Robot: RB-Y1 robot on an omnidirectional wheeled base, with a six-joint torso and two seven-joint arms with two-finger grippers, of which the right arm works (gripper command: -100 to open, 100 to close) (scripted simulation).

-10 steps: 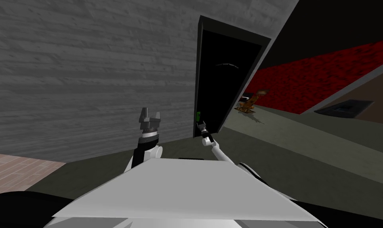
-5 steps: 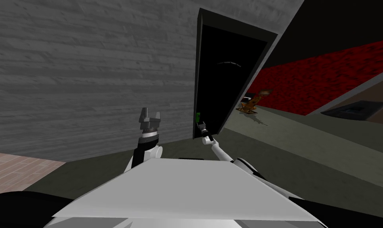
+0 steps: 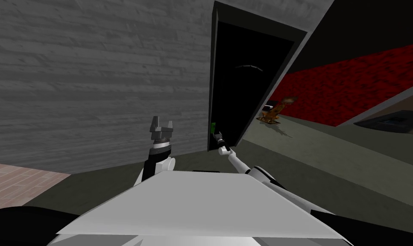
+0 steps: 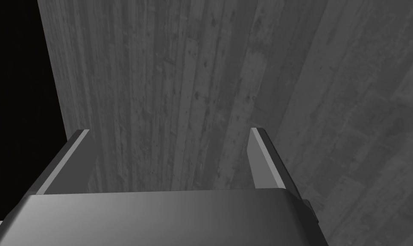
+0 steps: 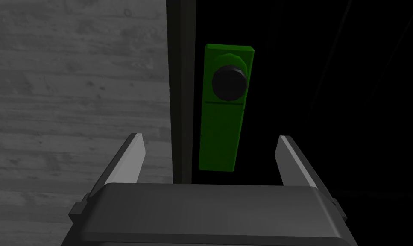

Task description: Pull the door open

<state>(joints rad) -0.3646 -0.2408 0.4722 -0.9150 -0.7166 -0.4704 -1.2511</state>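
Standing in a dark frame (image 3: 261, 24) set into the grey plank wall (image 3: 94, 77), the door (image 3: 248, 85) presents a flat black face ahead of the robot. Its green handle plate (image 5: 224, 115) sits close to the frame-side edge and carries a round dark knob (image 5: 229, 83) near one end. The right gripper (image 5: 209, 137) is lined up on the plate with its fingers spread wide and holding nothing; the knob lies beyond their tips. Judged from this, the step in hand is the approach to the handle, and no grasp is yet made. The next move calls for advancing the hand until the fingers bracket the knob, closing on it, then drawing back along the door's swing. The left gripper (image 3: 162, 125) is raised to the left of the door, well apart from it and facing the wall, fingers likewise wide apart and empty. How near the right fingertips are to the plate cannot be read. The black face shows no hinge line, so the hinge side cannot be determined, but the door looks shut. A small brown object (image 3: 274, 113) on the floor right of the door is too small to identify.
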